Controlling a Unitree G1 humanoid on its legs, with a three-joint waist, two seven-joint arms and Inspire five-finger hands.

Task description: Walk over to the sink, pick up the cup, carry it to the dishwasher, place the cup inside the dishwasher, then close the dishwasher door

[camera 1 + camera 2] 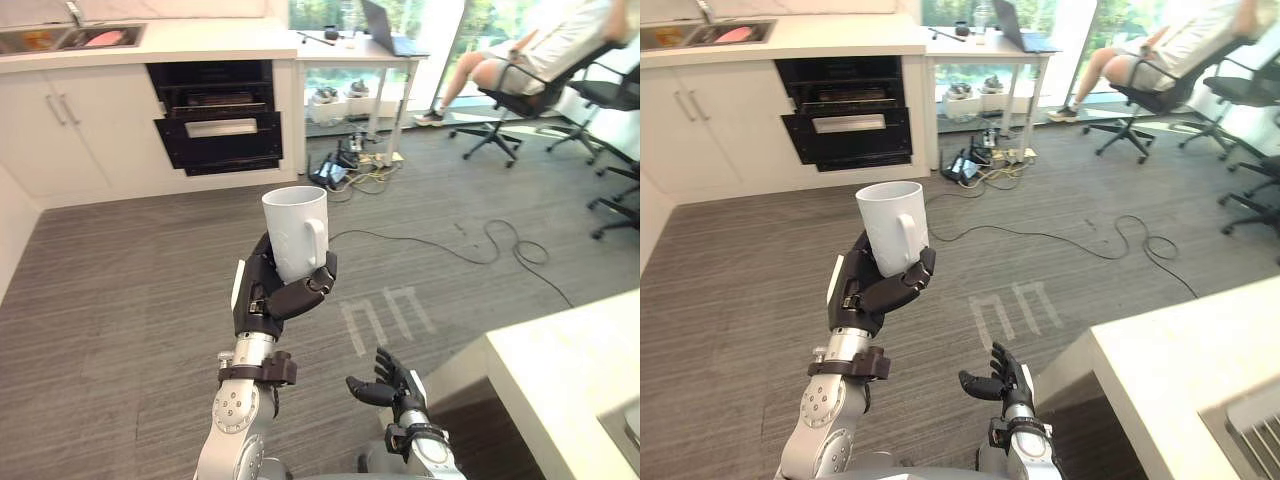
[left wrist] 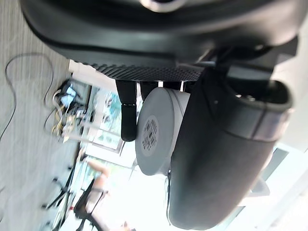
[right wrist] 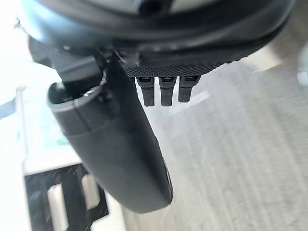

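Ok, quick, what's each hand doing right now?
Left hand: shut on the white cup, held upright.
Right hand: open and relaxed, holding nothing.
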